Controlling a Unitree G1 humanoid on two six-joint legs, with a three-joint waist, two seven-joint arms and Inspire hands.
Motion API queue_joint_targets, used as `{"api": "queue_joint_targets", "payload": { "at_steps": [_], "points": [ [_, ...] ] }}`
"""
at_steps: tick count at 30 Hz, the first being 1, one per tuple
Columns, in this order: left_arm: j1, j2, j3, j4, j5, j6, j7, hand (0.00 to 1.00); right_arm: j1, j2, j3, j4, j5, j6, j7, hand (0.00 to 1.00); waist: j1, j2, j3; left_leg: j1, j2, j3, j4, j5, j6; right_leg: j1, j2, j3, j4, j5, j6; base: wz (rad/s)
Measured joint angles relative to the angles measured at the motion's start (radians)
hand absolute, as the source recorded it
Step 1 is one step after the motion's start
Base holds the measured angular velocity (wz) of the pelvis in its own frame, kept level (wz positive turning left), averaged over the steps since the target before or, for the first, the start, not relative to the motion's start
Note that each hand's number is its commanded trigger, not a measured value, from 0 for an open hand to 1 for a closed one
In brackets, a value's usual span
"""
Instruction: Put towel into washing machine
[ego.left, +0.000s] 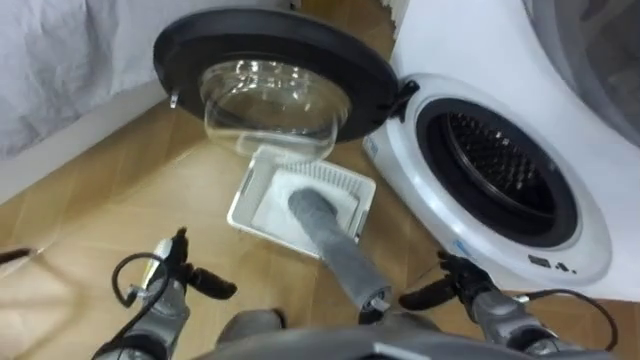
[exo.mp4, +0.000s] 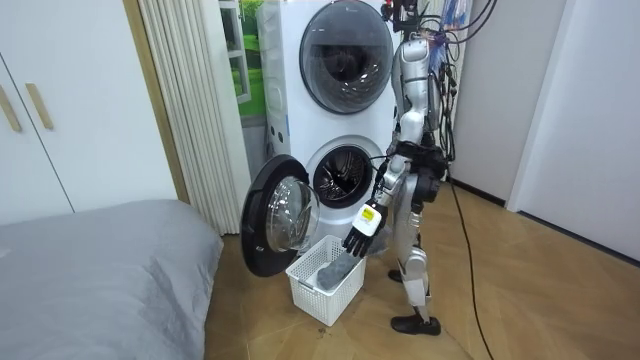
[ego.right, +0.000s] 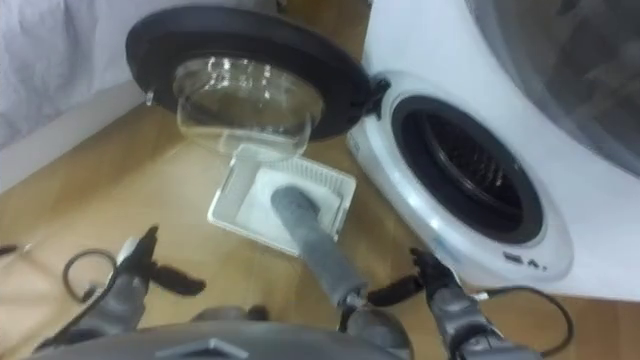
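Note:
A grey towel (exo.mp4: 328, 270) lies in a white slatted basket (exo.mp4: 322, 296) on the floor, in front of the lower washing machine. The round door (ego.left: 270, 60) of the machine stands wide open to the left. Its dark drum (ego.left: 500, 170) is bare as far as I can see into it. I stand at the room view's right of the basket and reach my right arm down beside it. My right hand (exo.mp4: 360, 230) hangs open beside the basket, fingers pointing down. In the eye views the grey towel covers part of the basket (ego.left: 250, 190).
A second machine (exo.mp4: 345, 45) is stacked on top of the washer. A bed with a grey cover (exo.mp4: 100, 260) fills the room view's lower left, and its cover (ego.left: 60, 60) hangs at my far left. The open door (exo.mp4: 275, 215) stands close beside the basket.

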Motion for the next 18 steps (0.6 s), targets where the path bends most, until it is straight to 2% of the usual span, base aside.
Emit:
{"api": "queue_joint_targets", "payload": {
  "at_steps": [2, 3, 5, 7, 8, 9, 11, 12, 14, 15, 17, 18],
  "points": [
    [-0.078, -0.010, -0.039, 0.016, 0.021, -0.011, 0.003, 0.00, -0.055, -0.001, 0.020, 0.002, 0.000, -0.002, -0.006, 0.00, 0.001, -0.007, 0.0182, -0.098, -0.007, 0.000, 0.047, 0.005, 0.008, -0.112, -0.017, -0.002, 0.071, 0.000, 0.000, 0.00],
    [-0.098, -0.011, -0.050, 0.027, 0.022, -0.018, 0.006, 0.00, -0.068, 0.000, 0.024, 0.002, -0.005, -0.003, -0.010, 0.00, 0.001, -0.008, 0.0236, -0.122, -0.009, 0.000, 0.058, 0.005, 0.009, -0.136, -0.020, -0.001, 0.085, 0.000, 0.000, 0.00],
    [-0.178, -0.021, -0.082, 0.046, 0.059, -0.021, 0.020, 0.00, -0.121, 0.009, 0.028, -0.007, -0.009, -0.011, -0.024, 0.00, -0.010, -0.010, 0.0447, -0.235, -0.012, -0.001, 0.136, 0.003, 0.011, -0.233, -0.032, -0.002, 0.131, 0.000, 0.000, 0.04],
    [-0.226, -0.021, -0.124, 0.045, 0.094, -0.020, 0.026, 0.00, -0.153, 0.014, 0.045, -0.037, -0.015, -0.008, -0.026, 0.00, -0.013, -0.009, 0.0463, -0.330, -0.010, -0.001, 0.197, 0.000, 0.016, -0.321, -0.037, 0.001, 0.176, 0.000, -0.003, 0.02],
    [-0.254, -0.020, -0.157, 0.045, 0.109, -0.019, 0.038, 0.00, -0.171, 0.014, 0.068, -0.056, -0.016, -0.007, -0.029, 0.00, -0.015, -0.008, 0.0496, -0.394, -0.011, -0.001, 0.239, -0.001, 0.019, -0.382, -0.046, -0.001, 0.218, -0.004, -0.010, 0.06],
    [-0.285, -0.020, -0.190, 0.043, 0.111, -0.018, 0.043, 0.00, -0.182, 0.014, 0.090, -0.074, -0.014, -0.007, -0.035, 0.00, -0.019, -0.005, 0.0563, -0.451, -0.010, -0.001, 0.282, -0.006, 0.027, -0.438, -0.050, 0.000, 0.257, -0.008, -0.016, 0.05],
    [-0.326, -0.016, -0.235, 0.040, 0.110, -0.017, 0.046, 0.00, -0.217, 0.014, 0.119, -0.089, -0.004, -0.007, -0.037, 0.00, -0.021, -0.005, 0.0648, -0.537, -0.007, -0.001, 0.343, -0.013, 0.035, -0.524, -0.053, 0.012, 0.313, -0.013, -0.024, -0.02],
    [-0.342, -0.016, -0.247, 0.037, 0.110, -0.016, 0.050, 0.00, -0.226, 0.014, 0.127, -0.099, -0.003, -0.005, -0.039, 0.00, -0.022, -0.004, 0.0655, -0.569, -0.006, -0.001, 0.368, -0.016, 0.037, -0.555, -0.055, 0.013, 0.336, -0.015, -0.027, 0.00],
    [-0.381, -0.014, -0.278, 0.032, 0.156, -0.016, 0.064, 0.00, -0.244, 0.014, 0.156, -0.138, -0.014, 0.000, -0.056, 0.00, -0.022, -0.004, 0.0670, -0.690, 0.004, 0.000, 0.475, -0.045, 0.043, -0.678, -0.064, 0.020, 0.443, -0.034, -0.041, -0.03],
    [-0.387, -0.012, -0.284, 0.029, 0.174, -0.016, 0.067, 0.00, -0.245, 0.015, 0.157, -0.147, -0.015, 0.001, -0.056, 0.00, -0.021, -0.005, 0.0681, -0.718, 0.008, 0.000, 0.505, -0.056, 0.044, -0.708, -0.064, 0.022, 0.468, -0.042, -0.044, -0.10],
    [-0.391, -0.003, -0.303, 0.004, 0.206, -0.015, 0.090, 0.00, -0.254, 0.018, 0.160, -0.182, -0.010, 0.001, -0.055, 0.00, -0.023, -0.006, 0.0688, -0.827, 0.025, -0.005, 0.627, -0.093, 0.040, -0.812, -0.068, 0.026, 0.577, -0.070, -0.049, -0.13],
    [-0.394, 0.003, -0.317, -0.002, 0.210, -0.015, 0.097, 0.00, -0.256, 0.018, 0.168, -0.189, -0.004, 0.001, -0.056, 0.00, -0.025, -0.007, 0.0688, -0.850, 0.026, -0.008, 0.650, -0.096, 0.039, -0.836, -0.068, 0.028, 0.597, -0.074, -0.047, -0.06]
  ]
}}
